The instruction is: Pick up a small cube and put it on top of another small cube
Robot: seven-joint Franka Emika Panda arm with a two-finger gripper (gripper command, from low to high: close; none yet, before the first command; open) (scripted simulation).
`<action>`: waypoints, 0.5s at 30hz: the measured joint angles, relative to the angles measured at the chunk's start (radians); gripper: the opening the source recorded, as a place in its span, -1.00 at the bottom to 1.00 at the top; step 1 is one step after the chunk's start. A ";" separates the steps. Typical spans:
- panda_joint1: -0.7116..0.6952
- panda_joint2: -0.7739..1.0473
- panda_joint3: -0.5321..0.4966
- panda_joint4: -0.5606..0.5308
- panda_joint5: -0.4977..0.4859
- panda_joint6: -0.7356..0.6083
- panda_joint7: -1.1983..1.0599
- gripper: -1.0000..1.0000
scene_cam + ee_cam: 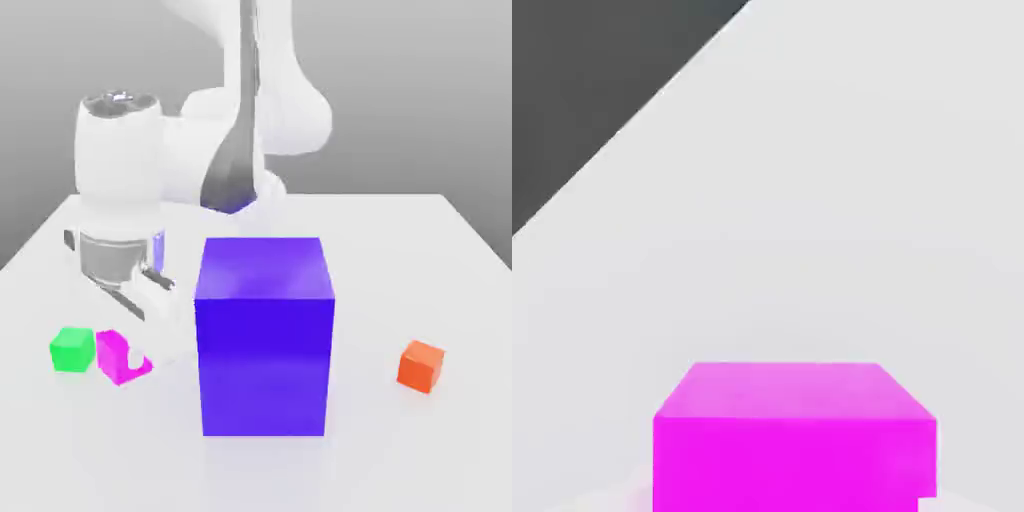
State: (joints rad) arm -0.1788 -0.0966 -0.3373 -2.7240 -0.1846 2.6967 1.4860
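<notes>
One magenta cube [122,358] sits clamped in the closed pincer [135,352]; it should rise straight, clear the touching green cube [72,350], then centre above it.

White tabletop [420,250] w/ soft glossy sheen, edges tapering toward the rear. Plain grey backdrop [430,90] behind, darker lower down. Even, diffuse light; faint shadows on the surface.
</notes>
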 joint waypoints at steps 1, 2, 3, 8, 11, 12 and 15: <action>-0.028 -0.011 -0.021 -0.012 -0.001 -0.004 0.030 -1.00; -0.058 -0.021 -0.042 -0.024 -0.003 -0.008 0.060 -1.00; -0.089 -0.031 -0.065 -0.037 -0.004 -0.012 0.090 -1.00; -0.240 -0.068 -0.168 -0.094 0.000 -0.023 0.225 -1.00; -0.243 -0.051 -0.189 -0.096 0.036 -0.006 0.218 -1.00; -0.237 -0.040 -0.193 -0.094 0.051 0.002 0.208 -1.00; -0.218 -0.002 -0.201 -0.089 0.103 0.034 0.172 -1.00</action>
State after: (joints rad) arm -0.3963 -0.0991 -0.5379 -2.8132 -0.0817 2.7309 1.6583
